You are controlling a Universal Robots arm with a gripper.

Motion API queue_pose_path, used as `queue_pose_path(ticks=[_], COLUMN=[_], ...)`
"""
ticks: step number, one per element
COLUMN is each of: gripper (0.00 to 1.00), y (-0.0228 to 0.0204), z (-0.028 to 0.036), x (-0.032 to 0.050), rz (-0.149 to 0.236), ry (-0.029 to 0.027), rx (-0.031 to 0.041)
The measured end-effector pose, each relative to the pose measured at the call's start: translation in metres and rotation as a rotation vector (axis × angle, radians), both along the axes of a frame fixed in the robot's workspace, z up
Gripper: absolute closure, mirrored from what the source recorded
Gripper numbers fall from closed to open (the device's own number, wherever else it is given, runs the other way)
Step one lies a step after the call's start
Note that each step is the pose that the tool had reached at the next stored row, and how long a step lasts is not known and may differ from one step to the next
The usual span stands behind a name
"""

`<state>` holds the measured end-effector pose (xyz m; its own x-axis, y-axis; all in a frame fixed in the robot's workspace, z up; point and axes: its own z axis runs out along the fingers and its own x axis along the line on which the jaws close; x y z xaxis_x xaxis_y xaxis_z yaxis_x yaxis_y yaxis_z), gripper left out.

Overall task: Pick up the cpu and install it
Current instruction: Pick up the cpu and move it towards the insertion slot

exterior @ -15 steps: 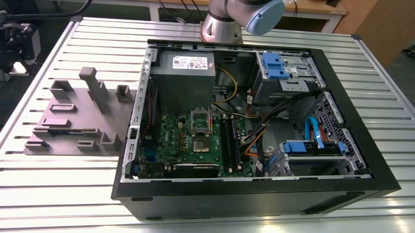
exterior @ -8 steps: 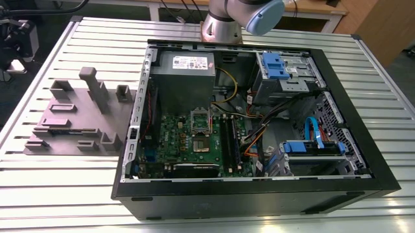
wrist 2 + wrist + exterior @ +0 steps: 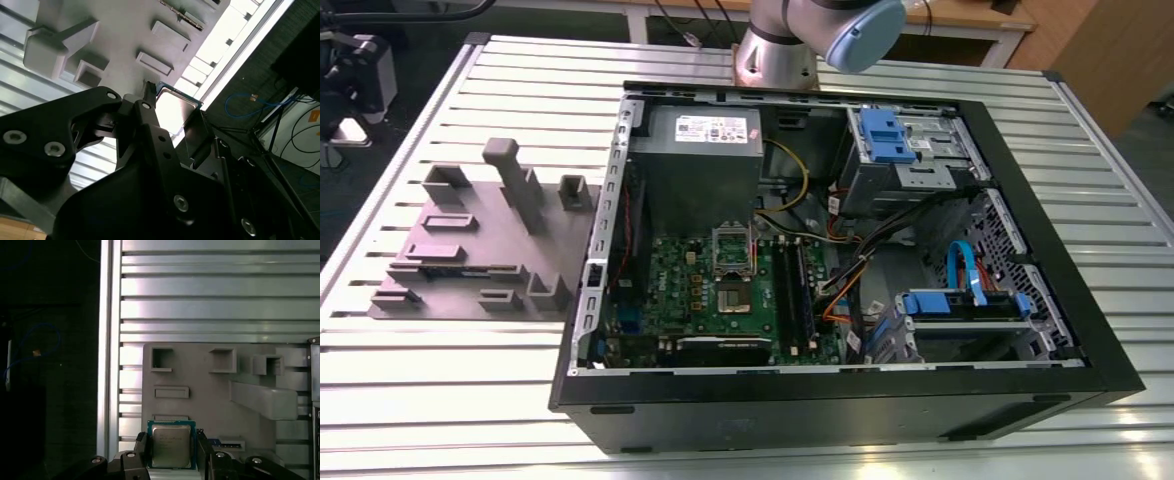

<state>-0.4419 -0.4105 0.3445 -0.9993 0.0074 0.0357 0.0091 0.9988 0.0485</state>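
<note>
My jaws were clamped on the cpu (image 3: 171,445) by its edges, over the grey tray (image 3: 467,240), at nine o'clock from the case (image 3: 854,395). The edge grip looked narrow; a slip or tilt could drop it.

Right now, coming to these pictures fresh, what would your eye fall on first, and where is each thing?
The open computer case lies on its side on the slatted metal table, its green board bare inside. In both wrist views the gripper clamps the cpu, a small silvery square, with the grey holder tray behind it; that tray sits to the exterior view's left of the case.
</note>
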Motion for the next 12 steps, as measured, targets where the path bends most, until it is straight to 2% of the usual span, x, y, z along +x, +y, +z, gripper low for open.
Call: queue_pose_path(ticks=[12], gripper=[0.53], y=[0.0000], z=[0.0018], x=[0.0000], rz=[0.000], ry=[-0.0001], rx=[0.0000])
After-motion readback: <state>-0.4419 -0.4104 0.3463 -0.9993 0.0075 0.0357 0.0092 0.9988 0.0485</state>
